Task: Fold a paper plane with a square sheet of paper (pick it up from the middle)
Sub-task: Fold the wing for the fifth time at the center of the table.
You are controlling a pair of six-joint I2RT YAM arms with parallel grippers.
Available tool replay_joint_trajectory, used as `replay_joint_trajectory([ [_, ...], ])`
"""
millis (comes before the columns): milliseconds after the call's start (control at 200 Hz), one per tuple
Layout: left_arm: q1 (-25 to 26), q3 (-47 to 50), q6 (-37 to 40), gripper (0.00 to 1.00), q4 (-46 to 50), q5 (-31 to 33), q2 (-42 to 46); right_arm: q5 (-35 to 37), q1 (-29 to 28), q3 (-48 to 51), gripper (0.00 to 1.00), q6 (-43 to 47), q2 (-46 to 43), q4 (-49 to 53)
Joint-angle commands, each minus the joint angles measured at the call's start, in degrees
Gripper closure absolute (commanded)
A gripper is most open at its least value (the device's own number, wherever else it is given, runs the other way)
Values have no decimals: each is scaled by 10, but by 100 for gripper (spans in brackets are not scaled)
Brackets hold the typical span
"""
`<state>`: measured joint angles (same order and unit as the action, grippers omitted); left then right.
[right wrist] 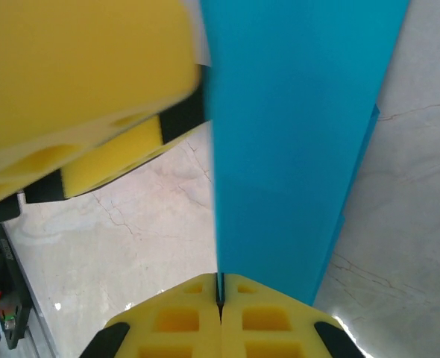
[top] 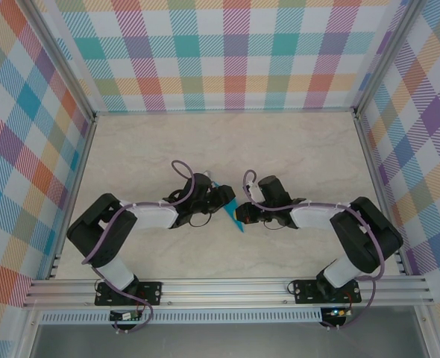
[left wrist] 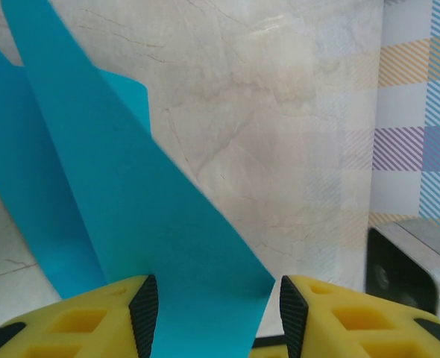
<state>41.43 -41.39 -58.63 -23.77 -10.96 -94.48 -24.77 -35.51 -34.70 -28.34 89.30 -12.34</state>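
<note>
Top view: both arms reach in toward the centre of the table (top: pixel 294 149), with the left gripper (top: pixel 221 198) and right gripper (top: pixel 243 216) almost nose to nose; the teal paper (top: pixel 233 214) sits between them as a narrow, pointed sliver, tip toward the near edge.

Right gripper (right wrist: pixel 221 287): fingers pressed together, pinching the teal paper (right wrist: pixel 294 134) at its edge; we see the sheet leaving the seam between the two yellow fingertips (right wrist: pixel 179 317) and running straight away from the camera; a second layer shows along its right side, so it is folded, not a flat square.

Left gripper (left wrist: pixel 218 309): jaws spread; the teal paper (left wrist: pixel 153 224) passes flat-on through the gap between the black pads (left wrist: pixel 144 302), and it is not squeezed; its right edge stops just short of the right-hand pad; another fold of the same paper shows behind it on the left.

In the right wrist view one of the left gripper's yellow fingers (right wrist: pixel 86 89) hangs just beside the paper's left edge; we cannot tell whether it touches.

The marbled table (left wrist: pixel 280 112) lies behind the paper in both wrist views; we cannot tell whether the lower tip rests on it; a plaid wall (top: pixel 235 52) runs behind.
</note>
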Motion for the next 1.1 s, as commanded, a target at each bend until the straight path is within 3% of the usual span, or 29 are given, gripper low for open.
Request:
replay_joint_trajectory([
  [0,-4,8,17,51,8,-1,29,-53,9,9,99,-30,19,-34],
  [305,-4,32,24,51,13,-1,53,-93,26,10,99,-67,65,-64],
  [860,-1,28,35,50,4,-15,40,-174,82,61,98,-197,123,-214],
  [1095,1,25,39,50,0,-21,32,-188,90,60,98,-209,139,-221],
])
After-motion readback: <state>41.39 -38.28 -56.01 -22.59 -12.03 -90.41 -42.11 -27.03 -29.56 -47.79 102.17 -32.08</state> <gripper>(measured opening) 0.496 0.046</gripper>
